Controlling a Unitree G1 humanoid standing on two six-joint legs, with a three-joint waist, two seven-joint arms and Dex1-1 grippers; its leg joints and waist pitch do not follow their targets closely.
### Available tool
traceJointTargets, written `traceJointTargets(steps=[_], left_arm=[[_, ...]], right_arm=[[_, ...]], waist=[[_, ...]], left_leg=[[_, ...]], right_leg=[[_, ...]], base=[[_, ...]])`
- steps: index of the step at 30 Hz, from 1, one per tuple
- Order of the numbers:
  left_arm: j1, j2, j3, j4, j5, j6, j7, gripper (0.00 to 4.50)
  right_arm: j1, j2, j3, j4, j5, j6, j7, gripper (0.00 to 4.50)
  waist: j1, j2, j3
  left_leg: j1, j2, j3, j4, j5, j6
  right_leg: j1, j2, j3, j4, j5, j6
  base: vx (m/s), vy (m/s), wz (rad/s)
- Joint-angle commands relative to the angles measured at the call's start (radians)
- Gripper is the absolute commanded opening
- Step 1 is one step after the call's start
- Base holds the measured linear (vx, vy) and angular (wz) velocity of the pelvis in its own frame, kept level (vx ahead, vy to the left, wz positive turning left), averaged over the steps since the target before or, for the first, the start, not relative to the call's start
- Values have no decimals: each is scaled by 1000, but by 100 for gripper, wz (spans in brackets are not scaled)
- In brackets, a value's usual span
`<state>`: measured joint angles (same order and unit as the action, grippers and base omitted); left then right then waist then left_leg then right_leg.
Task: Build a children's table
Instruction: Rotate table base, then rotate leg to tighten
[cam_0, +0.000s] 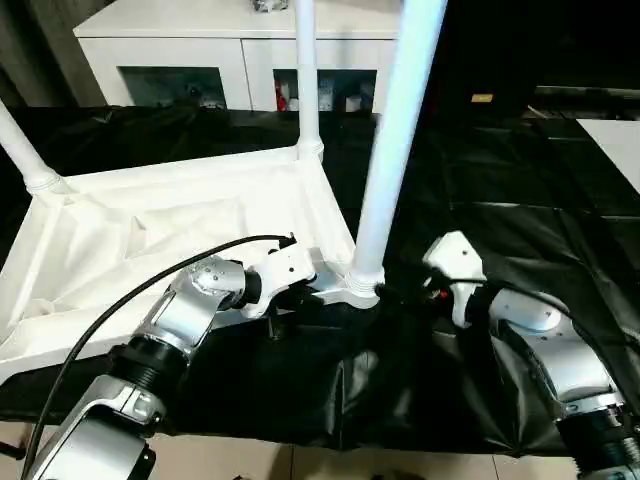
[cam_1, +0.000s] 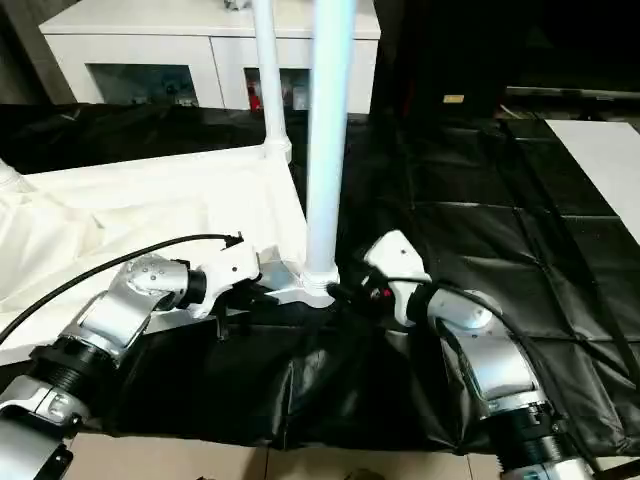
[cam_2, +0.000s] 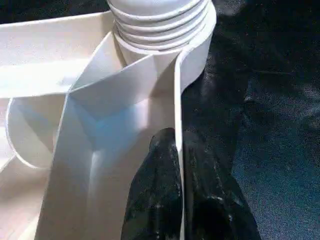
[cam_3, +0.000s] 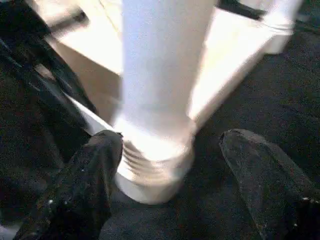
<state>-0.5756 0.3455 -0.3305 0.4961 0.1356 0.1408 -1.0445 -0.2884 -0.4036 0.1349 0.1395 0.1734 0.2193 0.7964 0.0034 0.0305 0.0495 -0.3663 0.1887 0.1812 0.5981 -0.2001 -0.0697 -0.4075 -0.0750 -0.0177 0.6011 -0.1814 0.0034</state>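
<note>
The children's table (cam_0: 190, 225) is white plastic and lies upside down on a black sheet (cam_0: 500, 230), its ribbed underside facing up. The top is a shallow rectangular tray with a raised rim and slanted ribs that run in from the corners. Its long axis runs from the near left towards the far right. It covers the left and middle part of the sheet.

Three legs stand upright in corner sockets, pointing straight up. The near right leg (cam_0: 395, 150) is a long round tube that rises from a threaded collar at the near right corner and leaves the picture at the top. The far right leg (cam_0: 306, 75) stands at the far right corner, and the left leg (cam_0: 25, 150) stands at the far left corner, tilted a little to the left as seen from the head.

The left gripper (cam_2: 179, 200) is clenched on the table's rim, one black finger on each side of the thin wall, just beside the near right leg's socket. The right gripper (cam_3: 170, 185) stands open around the base of the near right leg; one finger (cam_3: 85, 185) touches the threaded collar and the other is apart from it, so the leg is not clamped.

Beyond the sheet stands a white cabinet (cam_0: 220, 50) with glass fronts.
</note>
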Motion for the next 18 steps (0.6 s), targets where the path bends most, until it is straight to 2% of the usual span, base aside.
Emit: traceJointTargets(steps=[1,5,6,8,13,18], left_arm=[[33,-9,9,-18,-32,-29,-4,0],[56,-26,9,-62,-57,-22,-9,0],[62,-30,6,-77,-63,-16,-12,0],[70,-37,1,-96,-65,-7,-9,0],[75,-43,-9,-99,-56,-5,-8,0],[73,-45,-7,-103,-52,1,-5,0]], right_arm=[[-4,-9,-18,-6,44,19,49,400],[1,-26,5,5,37,1,98,438],[-4,-27,15,15,19,-7,93,444],[-21,-26,36,47,-27,-40,66,448],[-68,-7,47,119,-62,-54,31,448],[-92,9,52,153,-71,-68,32,448]], waist=[[7,-18,-63],[7,-23,-63],[9,-21,-63],[9,-22,-63],[9,-21,-61],[11,-19,-65]], left_leg=[[0,30,-7,-67,-163,96],[-1,29,-6,-65,-144,104],[-1,30,-6,-66,-145,104],[0,31,-5,-66,-141,100],[3,29,-5,-66,-163,87],[1,29,-5,-64,-131,100]], right_leg=[[54,-47,24,-65,-134,-259],[55,-47,24,-63,-127,-261],[56,-49,24,-63,-134,-261],[52,-48,24,-65,-147,-260],[49,-47,24,-68,-195,-250],[52,-48,23,-60,-124,-260]], base=[[0,0,0],[0,0,0],[0,0,0],[0,0,0],[0,0,0],[0,0,0]])
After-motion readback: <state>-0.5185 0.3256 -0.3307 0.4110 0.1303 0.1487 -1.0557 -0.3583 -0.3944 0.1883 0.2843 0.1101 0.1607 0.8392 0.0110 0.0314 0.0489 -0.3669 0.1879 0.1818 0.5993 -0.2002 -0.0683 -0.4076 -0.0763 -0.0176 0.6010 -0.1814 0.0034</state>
